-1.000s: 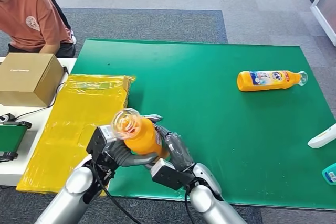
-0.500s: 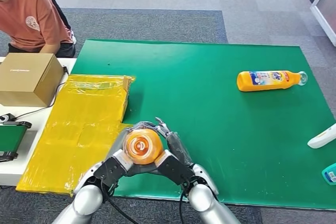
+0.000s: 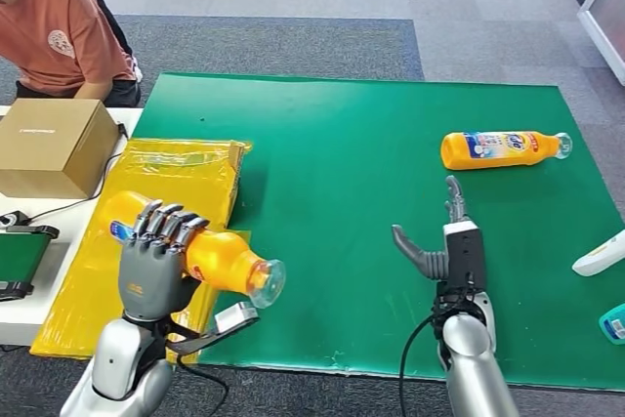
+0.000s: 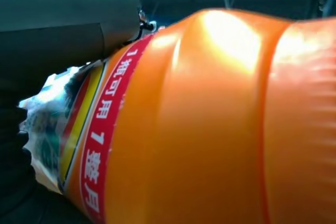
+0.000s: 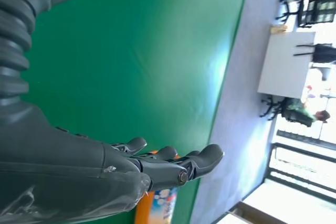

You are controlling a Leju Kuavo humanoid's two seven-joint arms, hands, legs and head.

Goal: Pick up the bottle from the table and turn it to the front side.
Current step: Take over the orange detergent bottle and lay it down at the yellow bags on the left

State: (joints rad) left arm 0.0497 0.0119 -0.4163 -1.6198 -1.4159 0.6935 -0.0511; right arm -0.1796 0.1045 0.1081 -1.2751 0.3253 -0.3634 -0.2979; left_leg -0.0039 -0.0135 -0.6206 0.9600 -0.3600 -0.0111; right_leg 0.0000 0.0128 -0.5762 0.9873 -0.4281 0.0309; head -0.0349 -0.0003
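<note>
Orange bottle [image 3: 221, 259] with a clear cap and a red-banded printed label, held lying nearly level above the table's near-left corner, toward 7 o'clock on the green mat [image 3: 354, 173]; cap end toward 4 o'clock. In the left wrist view its orange body [image 4: 206, 124] shows white characters on red.

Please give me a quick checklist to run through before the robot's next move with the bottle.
1. Left hand grips the bottle: ok.
2. Bottle lifted off the mat: ok.
3. Right hand empty, fingers apart: ok.
4. Front label faces the head camera: cannot tell; the fingers cover it.
5. Cap on: ok.
6. Second bottle lies apart from both hands: ok.
</note>
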